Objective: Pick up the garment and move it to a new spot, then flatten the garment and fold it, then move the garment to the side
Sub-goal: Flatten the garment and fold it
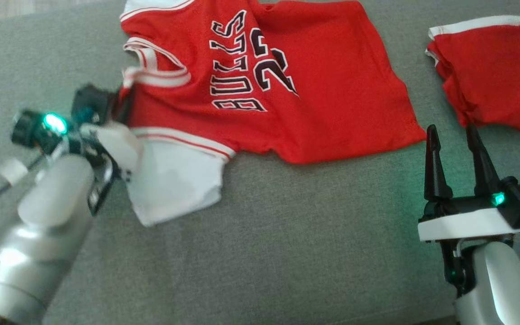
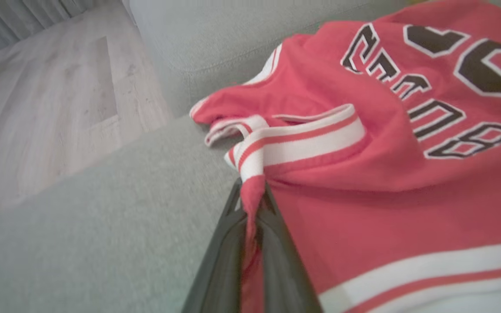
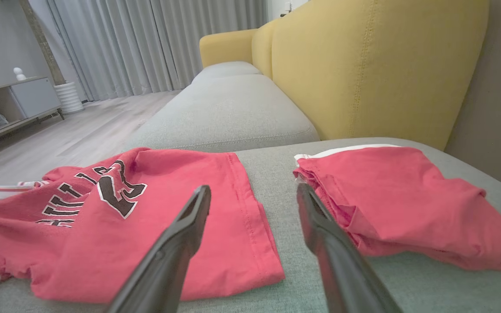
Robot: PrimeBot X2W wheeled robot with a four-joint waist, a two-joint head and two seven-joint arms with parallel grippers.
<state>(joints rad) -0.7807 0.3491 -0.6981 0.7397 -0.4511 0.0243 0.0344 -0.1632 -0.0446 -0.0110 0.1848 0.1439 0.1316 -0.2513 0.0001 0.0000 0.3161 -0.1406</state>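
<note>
The garment (image 1: 287, 90) is a red basketball jersey with white trim and dark lettering, lying crumpled on the grey sofa seat. My left gripper (image 1: 122, 97) is at the jersey's left edge by the neck trim. In the left wrist view the left gripper (image 2: 250, 195) is shut on a pinch of the jersey (image 2: 407, 182) just under the white collar band. My right gripper (image 1: 452, 133) hovers open beyond the jersey's lower right corner, nothing between its fingers. In the right wrist view the right gripper (image 3: 252, 191) points at the gap between the jersey (image 3: 155, 226) and red shorts.
Red shorts (image 1: 490, 76) with a white waistband lie on the seat at the far right, also the shorts (image 3: 402, 195) in the right wrist view. A yellow sofa back (image 3: 363, 65) rises behind. The seat's left edge drops to a wooden floor (image 2: 50, 100).
</note>
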